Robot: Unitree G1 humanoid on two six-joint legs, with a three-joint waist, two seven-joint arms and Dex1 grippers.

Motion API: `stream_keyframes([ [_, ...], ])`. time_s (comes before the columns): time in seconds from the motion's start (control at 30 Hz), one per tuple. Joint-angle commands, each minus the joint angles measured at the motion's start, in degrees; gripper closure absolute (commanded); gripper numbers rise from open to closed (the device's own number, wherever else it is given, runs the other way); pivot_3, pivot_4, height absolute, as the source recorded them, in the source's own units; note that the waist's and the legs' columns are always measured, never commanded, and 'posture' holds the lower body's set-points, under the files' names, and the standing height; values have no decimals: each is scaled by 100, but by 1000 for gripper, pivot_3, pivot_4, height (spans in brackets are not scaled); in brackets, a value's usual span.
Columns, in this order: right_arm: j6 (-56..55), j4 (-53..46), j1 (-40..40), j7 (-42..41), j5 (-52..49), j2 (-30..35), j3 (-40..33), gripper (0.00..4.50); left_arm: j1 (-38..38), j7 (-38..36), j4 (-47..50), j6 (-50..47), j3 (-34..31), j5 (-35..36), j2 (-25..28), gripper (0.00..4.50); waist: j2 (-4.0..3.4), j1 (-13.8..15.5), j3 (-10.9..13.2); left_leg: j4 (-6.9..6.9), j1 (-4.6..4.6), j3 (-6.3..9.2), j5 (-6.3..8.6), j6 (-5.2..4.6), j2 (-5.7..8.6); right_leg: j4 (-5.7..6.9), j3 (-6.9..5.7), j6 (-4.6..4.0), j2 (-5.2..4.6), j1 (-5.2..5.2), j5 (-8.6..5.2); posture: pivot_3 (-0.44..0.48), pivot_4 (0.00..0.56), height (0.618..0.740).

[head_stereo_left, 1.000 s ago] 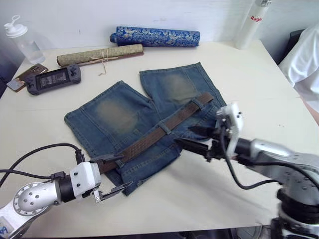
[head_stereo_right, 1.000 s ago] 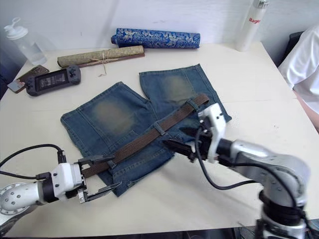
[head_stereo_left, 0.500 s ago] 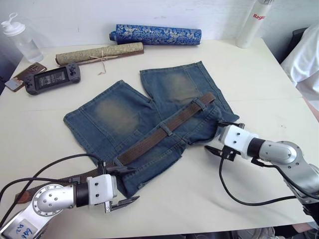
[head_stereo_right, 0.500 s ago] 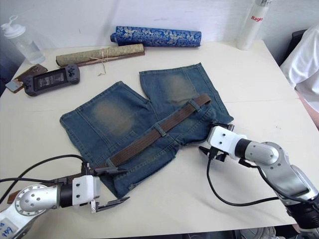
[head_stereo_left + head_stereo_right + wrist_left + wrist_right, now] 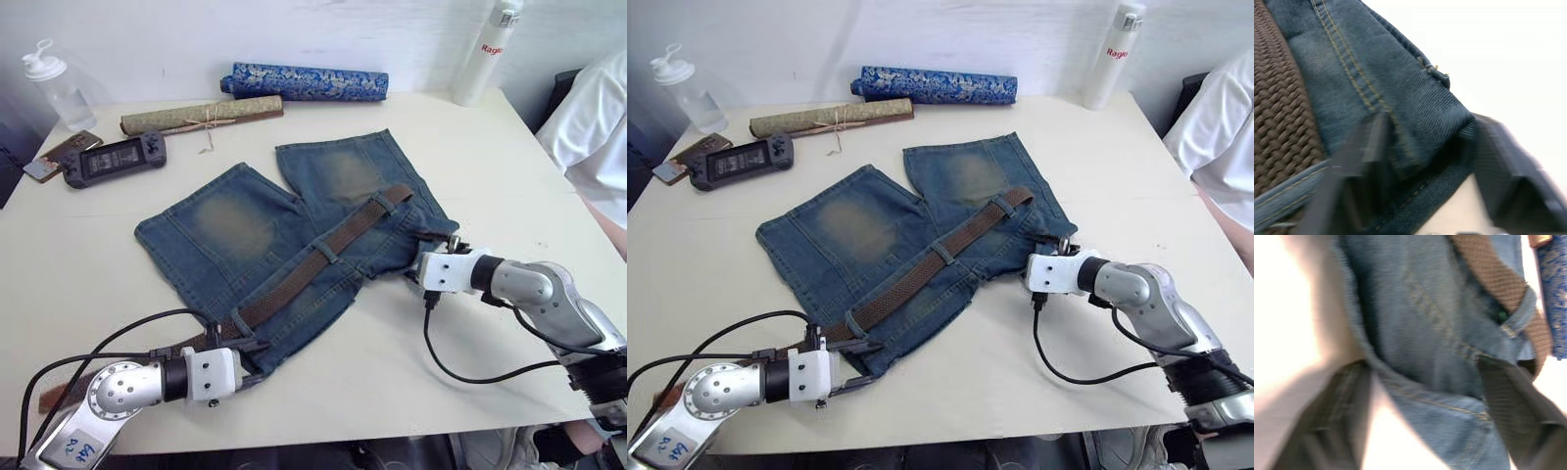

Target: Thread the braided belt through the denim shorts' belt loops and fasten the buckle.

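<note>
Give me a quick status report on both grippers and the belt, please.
Left gripper open around the denim shorts' waistband corner. Right gripper open at the opposite waistband edge. Braided belt through the loops, unbuckled. Nothing in the way.

one denim shorts [image 5: 265, 235], one braided belt [image 5: 313, 269], two rolls [image 5: 304, 81], two bottles [image 5: 485, 49].

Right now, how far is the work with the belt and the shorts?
Done: the braided belt runs along the waistband of the denim shorts, under a middle belt loop. In hand: both grippers are open, each astride a waistband corner, the left gripper at one end, the right gripper at the other. Left: fastening; the belt's ends lie apart and I cannot see the buckle.
</note>
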State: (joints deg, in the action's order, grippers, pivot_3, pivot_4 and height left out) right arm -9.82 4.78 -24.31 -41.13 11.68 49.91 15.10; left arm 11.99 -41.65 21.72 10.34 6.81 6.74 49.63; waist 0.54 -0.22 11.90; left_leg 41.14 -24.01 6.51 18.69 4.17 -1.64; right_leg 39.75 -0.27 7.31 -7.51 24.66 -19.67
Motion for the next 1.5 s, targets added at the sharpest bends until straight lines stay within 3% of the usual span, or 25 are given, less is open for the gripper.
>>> stream_keyframes([
  [0.03, 464, 221, 26, -405, 101, -65, 81, 2765, -46, -153, -208, 66, 128, -303, -77, 3968, 6, 0, -9, -2, 13, 0, 1, 1, -1, -2, 0, 0, 0, -14, -1, 0, 150, 645],
  [0.1, 737, 67, 128, -561, -3, -59, -6, 3687, -219, -171, -441, 175, 190, -540, -93, 4486, 3, 9, -11, -3, 15, 0, 0, 1, -1, -1, 3, -1, -1, -15, -2, 0, 150, 645],
  [0.17, 977, -140, 236, -697, -67, -7, -84, 4452, -384, -195, -683, 284, 185, -621, -118, 4492, 6, 36, -15, -2, 15, -2, -1, -1, 0, 1, 6, -1, -1, -14, -1, 0, 150, 645],
  [0.37, 2243, -1248, 673, -1165, -396, 149, -388, 4452, -1271, -429, -1856, 837, 77, -750, -13, 4492, -6, 204, -21, -4, 47, 0, -7, 3, 1, 10, 6, 3, 0, -13, 1, 0, 150, 645],
  [0.6, 5647, -4156, 1257, -1754, -1475, 231, -208, 4452, -3311, -233, -5235, 2764, 421, -1774, 442, 4492, -41, 174, -43, -22, 61, 1, -8, 0, 0, 14, 4, 3, 4, -13, 0, 0, 150, 645],
  [0.73, 6479, -4751, 999, -1328, -1665, -204, 114, 4452, -4060, -176, -6352, 3333, 585, -2010, 415, 4492, -43, 69, -45, -37, 73, -1, -10, -3, -3, 13, 5, 7, 5, -13, -1, 0, 150, 645],
  [0.83, 6177, -4266, 809, -720, -1167, -328, 229, 4452, -4196, -401, -6542, 3504, 600, -1747, 322, 4492, -38, 6, -47, -49, 77, -2, -16, 4, -2, 12, 5, 93, 5, -12, 46, 0, 150, 645],
  [1.07, 4506, -2628, 663, -65, -153, 304, 307, 4452, -4007, -703, -5969, 3200, 524, -1289, 64, 4492, -37, 26, -48, -63, 78, -7, -21, 15, -2, -1, 5, 98, 0, -12, 48, 0, 150, 645],
  [1.3, 3006, -965, 198, 165, 209, 112, 454, 4452, -4439, -435, -5898, 2690, 702, -1698, -589, 4492, -26, 197, -54, -61, 76, -8, -30, 20, 6, -17, 6, 114, -6, -26, 58, 0, 150, 645],
  [1.5, 2554, -445, 160, 223, 232, -55, 350, 4452, -4745, -201, -6484, 2746, 752, -1993, -774, 4492, 2, 210, -75, -60, 77, -8, -33, 21, 8, -14, 7, 119, -6, -28, 61, 0, 150, 645],
])
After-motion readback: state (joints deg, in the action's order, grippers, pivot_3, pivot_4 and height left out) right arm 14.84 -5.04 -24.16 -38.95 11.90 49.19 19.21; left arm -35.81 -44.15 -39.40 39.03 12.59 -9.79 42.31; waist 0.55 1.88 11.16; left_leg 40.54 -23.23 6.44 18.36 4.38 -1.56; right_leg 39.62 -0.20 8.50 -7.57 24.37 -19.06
